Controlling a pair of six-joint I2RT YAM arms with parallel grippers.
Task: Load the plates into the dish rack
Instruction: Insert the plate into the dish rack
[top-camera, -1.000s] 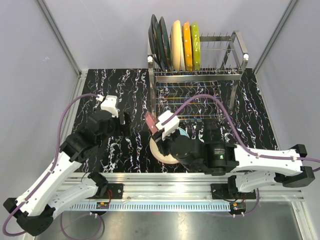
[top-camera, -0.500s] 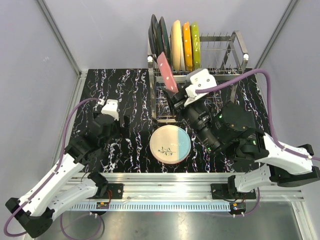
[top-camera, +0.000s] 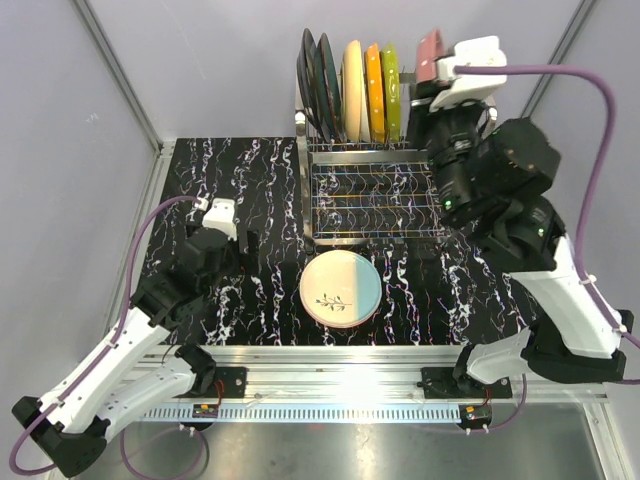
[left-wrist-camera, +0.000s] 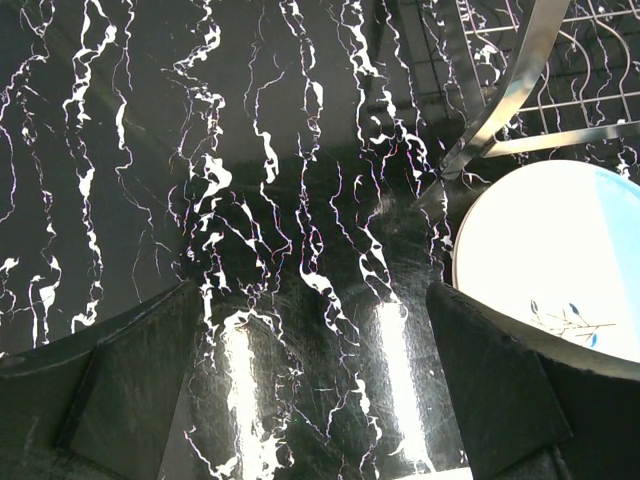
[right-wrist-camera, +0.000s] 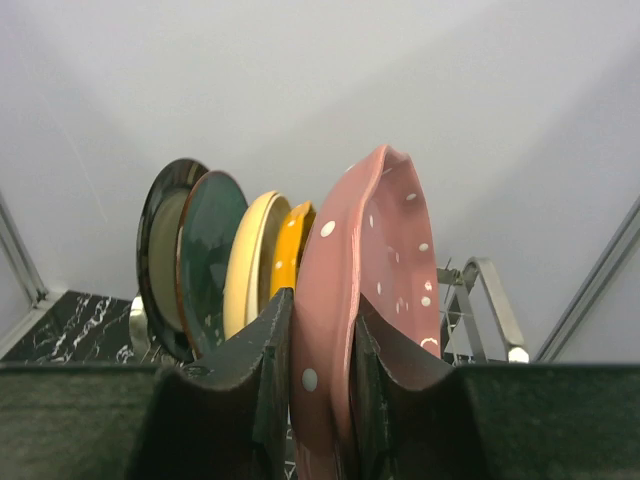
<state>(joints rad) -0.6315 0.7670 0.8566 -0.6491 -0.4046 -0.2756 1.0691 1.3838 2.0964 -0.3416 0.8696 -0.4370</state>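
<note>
My right gripper (top-camera: 432, 62) is shut on a pink white-dotted plate (top-camera: 430, 45), held on edge above the dish rack (top-camera: 470, 150), just right of the green plate (top-camera: 391, 90). In the right wrist view the pink plate (right-wrist-camera: 375, 260) stands upright between my fingers (right-wrist-camera: 262, 360). Standing in the rack are two dark plates (top-camera: 312, 85), a cream one (top-camera: 352, 90) and an orange one (top-camera: 374, 90). A pale blue-and-cream sprig plate (top-camera: 341, 288) lies flat on the table. My left gripper (top-camera: 250, 245) is open and empty, low over the table to the left of that plate (left-wrist-camera: 560, 260).
The rack's chrome leg (left-wrist-camera: 500, 100) stands just beyond the sprig plate in the left wrist view. Bare tines (top-camera: 445, 90) and a looped end frame (right-wrist-camera: 485, 290) lie right of the pink plate. The black marbled table (top-camera: 230, 180) ends at grey walls.
My right arm has lifted the pink plate from beside the sprig plate, up and back to the right, to above the rack. The left arm has hardly moved.
</note>
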